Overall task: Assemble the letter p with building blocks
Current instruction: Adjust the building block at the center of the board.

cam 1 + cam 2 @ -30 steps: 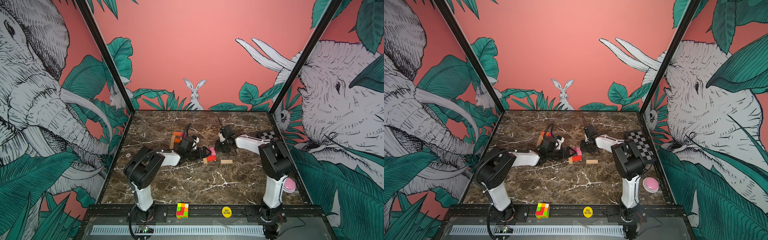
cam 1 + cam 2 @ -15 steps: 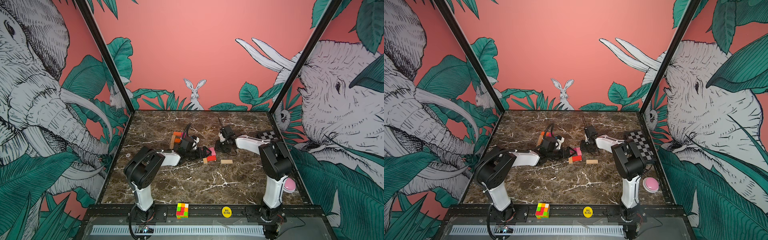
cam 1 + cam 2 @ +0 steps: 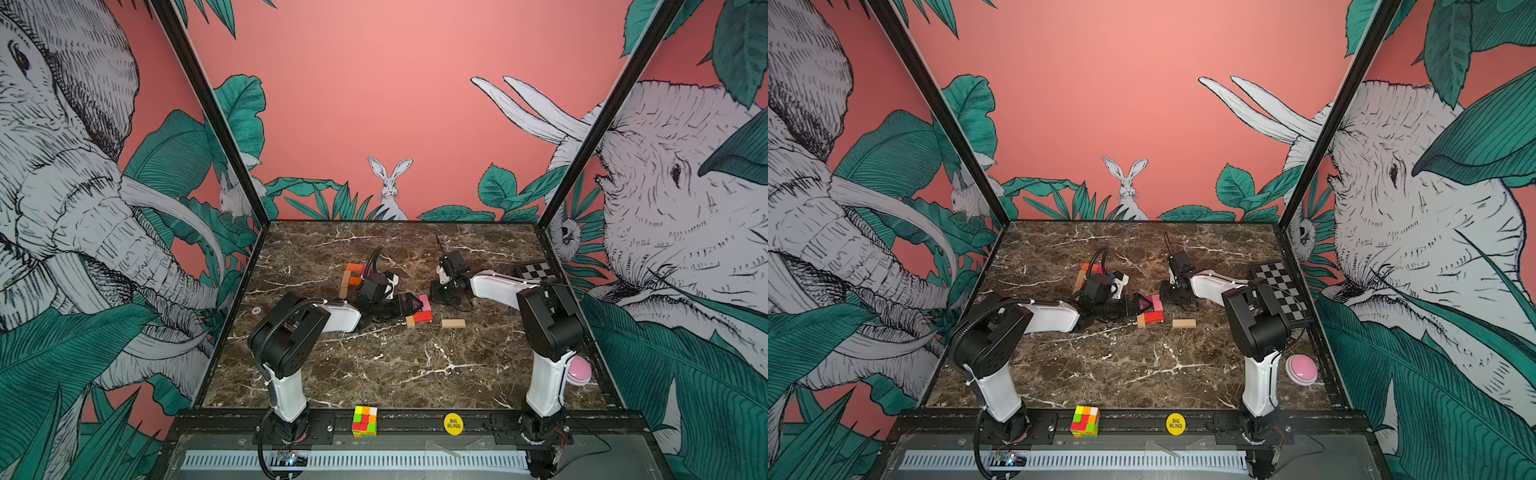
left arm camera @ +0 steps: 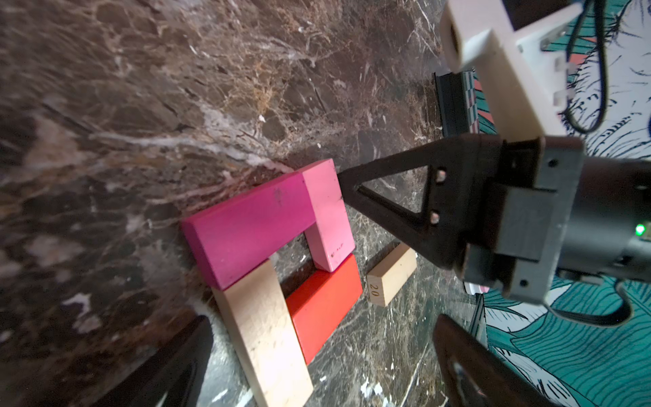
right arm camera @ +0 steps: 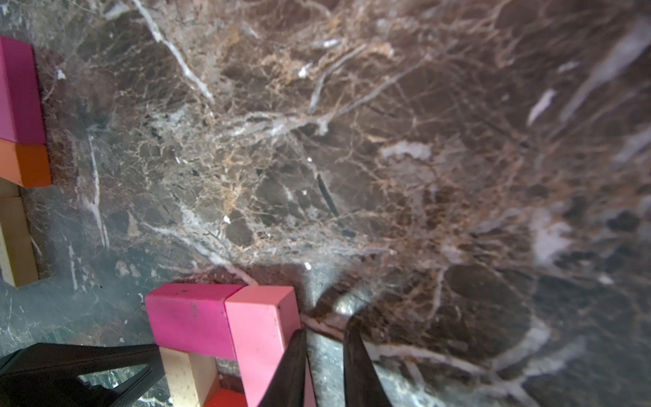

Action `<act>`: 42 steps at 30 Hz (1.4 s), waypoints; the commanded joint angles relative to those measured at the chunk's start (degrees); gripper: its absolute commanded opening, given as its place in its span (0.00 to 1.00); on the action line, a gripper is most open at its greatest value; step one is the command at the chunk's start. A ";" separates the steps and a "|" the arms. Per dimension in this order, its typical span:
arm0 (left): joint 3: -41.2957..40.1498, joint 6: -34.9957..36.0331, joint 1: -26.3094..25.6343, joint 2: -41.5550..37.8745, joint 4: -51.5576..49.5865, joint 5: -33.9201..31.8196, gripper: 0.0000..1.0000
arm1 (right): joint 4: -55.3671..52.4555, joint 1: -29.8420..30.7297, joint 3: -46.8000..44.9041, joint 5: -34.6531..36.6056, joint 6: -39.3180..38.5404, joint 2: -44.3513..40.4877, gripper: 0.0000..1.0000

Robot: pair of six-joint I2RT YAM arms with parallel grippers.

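Note:
Four building blocks form a closed square on the marble: magenta (image 4: 253, 225), pink (image 4: 327, 211), red (image 4: 324, 303) and tan (image 4: 264, 338). My left gripper (image 4: 323, 320) stands wide open over the tan and red end, holding nothing. My right gripper (image 5: 326, 327) has its jaws almost closed on nothing, one finger against the pink block's (image 5: 260, 334) outer side. A loose tan block (image 3: 453, 323) marked 20 lies just right of the square. A second group with an orange block (image 3: 354, 267) and a tan block (image 3: 345, 282) lies at the back left.
A multicoloured puzzle cube (image 3: 364, 421) and a yellow round sticker (image 3: 453, 423) sit on the front rail. A checkerboard (image 3: 536, 272) lies at the right edge and a pink dome button (image 3: 579, 371) near the right arm's base.

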 commanded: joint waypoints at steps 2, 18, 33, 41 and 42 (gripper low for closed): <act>-1.15 -0.66 -0.27 0.65 -0.45 0.28 0.99 | -1.92 0.68 -1.33 -0.41 0.79 1.16 0.20; -0.79 0.41 0.47 -2.12 -3.16 -0.16 0.99 | -6.26 -2.08 1.81 1.42 -2.27 -1.05 0.29; -1.04 13.25 2.36 -21.87 -18.99 -4.45 1.00 | -13.02 -4.17 -0.55 8.90 -21.23 -18.57 0.99; -0.23 25.40 2.36 -37.63 -33.92 -11.12 0.99 | -18.62 -4.17 -3.23 7.89 -32.03 -22.87 0.99; 0.08 26.68 2.36 -39.46 -35.37 -11.60 0.99 | -20.58 -4.17 -2.63 6.78 -32.78 -21.89 0.99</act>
